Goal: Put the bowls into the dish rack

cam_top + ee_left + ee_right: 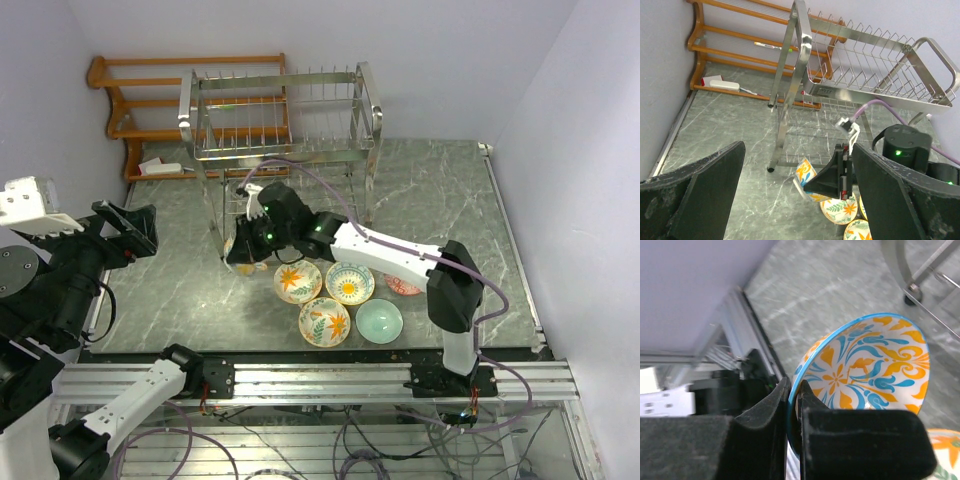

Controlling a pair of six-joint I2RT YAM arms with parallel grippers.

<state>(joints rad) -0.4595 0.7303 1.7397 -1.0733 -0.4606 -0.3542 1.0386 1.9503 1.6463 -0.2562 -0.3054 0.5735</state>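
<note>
A: While right gripper (792, 405) pinches one bowl (865, 360) by its rim, how many others?
B: Five bowls (325, 322), near edge, middle; one dish rack (280, 115), far edge; left gripper (797, 195) spread wide.

The dish rack (283, 118) stands far on the table (160, 300) with the wooden shelf (125, 95) behind it to the left, four bowls (324, 322) clustered nearer, a fifth bowl (405, 287) just right of them, and a sixth bowl (865, 365) held in the right gripper (794, 390) just left of them.
</note>
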